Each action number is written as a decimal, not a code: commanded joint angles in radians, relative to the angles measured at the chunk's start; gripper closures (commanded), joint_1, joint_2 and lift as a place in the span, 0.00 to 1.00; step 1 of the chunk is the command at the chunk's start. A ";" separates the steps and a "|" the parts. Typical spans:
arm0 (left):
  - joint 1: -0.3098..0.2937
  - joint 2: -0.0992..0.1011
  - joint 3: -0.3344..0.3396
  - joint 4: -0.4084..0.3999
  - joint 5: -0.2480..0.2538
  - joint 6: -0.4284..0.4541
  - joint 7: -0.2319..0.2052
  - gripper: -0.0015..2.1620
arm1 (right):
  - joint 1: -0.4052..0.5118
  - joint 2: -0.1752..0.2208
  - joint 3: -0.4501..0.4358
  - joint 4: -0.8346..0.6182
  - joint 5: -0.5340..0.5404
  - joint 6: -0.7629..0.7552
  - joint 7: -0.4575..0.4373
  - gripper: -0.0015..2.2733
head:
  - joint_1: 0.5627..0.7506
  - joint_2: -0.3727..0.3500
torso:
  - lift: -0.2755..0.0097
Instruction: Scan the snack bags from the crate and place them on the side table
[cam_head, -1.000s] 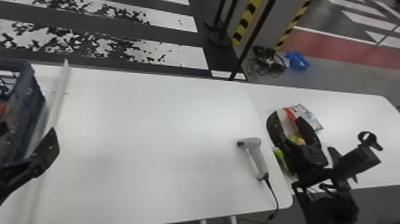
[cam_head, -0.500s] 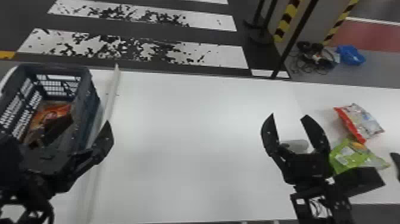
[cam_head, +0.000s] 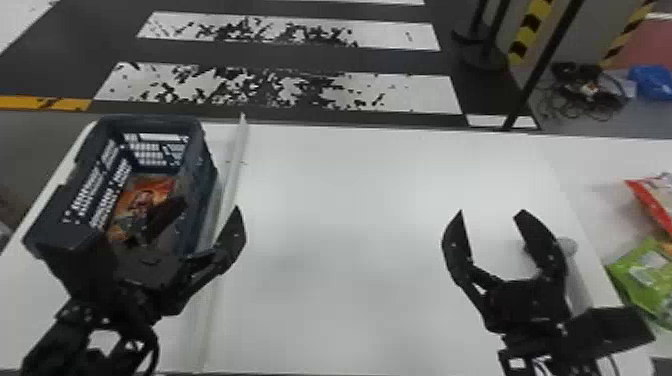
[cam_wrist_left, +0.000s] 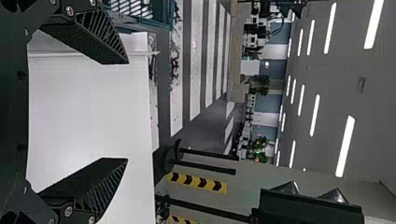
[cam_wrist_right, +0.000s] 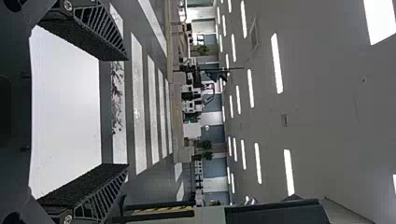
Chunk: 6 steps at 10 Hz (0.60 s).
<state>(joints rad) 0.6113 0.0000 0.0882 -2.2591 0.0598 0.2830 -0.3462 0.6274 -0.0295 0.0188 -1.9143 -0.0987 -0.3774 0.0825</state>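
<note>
In the head view my left gripper (cam_head: 210, 206) is open at the crate's near right corner, one finger overlapping the crate's inside. An orange snack bag (cam_head: 142, 197) lies in the dark blue crate (cam_head: 199, 167). My right gripper (cam_head: 491, 214) stands open over the right part of the white table, nothing between its fingers. The scanner (cam_head: 579, 280) lies behind it, partly hidden. On the side table (cam_head: 600, 200) rest a red-and-white bag (cam_head: 652, 200) and a green bag (cam_head: 647, 275). The wrist views show the left gripper (cam_wrist_left: 127, 111) and right gripper (cam_wrist_right: 127, 112) with empty fingers.
A pale raised strip (cam_head: 235, 165) runs front to back beside the crate, across the white table (cam_head: 350, 225). Beyond the far edge stand dark posts (cam_head: 542, 65), with cables (cam_head: 587, 95) and a blue bundle (cam_head: 650, 82) on the floor.
The head view has swung left, bringing the crate fully into sight. My right gripper has moved left from the bags on the side table to over the main table. My left arm shows more fully.
</note>
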 joint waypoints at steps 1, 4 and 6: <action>-0.015 -0.003 0.068 -0.062 0.026 0.118 -0.042 0.07 | 0.006 0.000 0.000 0.008 0.001 -0.004 0.000 0.03 | 0.70 0.48 | 0.64; -0.085 0.017 0.235 -0.163 0.063 0.333 -0.143 0.06 | 0.012 -0.003 0.001 0.017 -0.006 -0.010 0.003 0.03 | 0.70 0.55 | 0.64; -0.183 0.051 0.341 -0.160 0.038 0.419 -0.226 0.06 | 0.020 -0.006 0.001 0.015 -0.006 -0.019 0.006 0.03 | 0.70 0.64 | 0.64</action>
<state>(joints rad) 0.4628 0.0423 0.3971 -2.4219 0.1111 0.6749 -0.5681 0.6441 -0.0340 0.0198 -1.8979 -0.1043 -0.3942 0.0886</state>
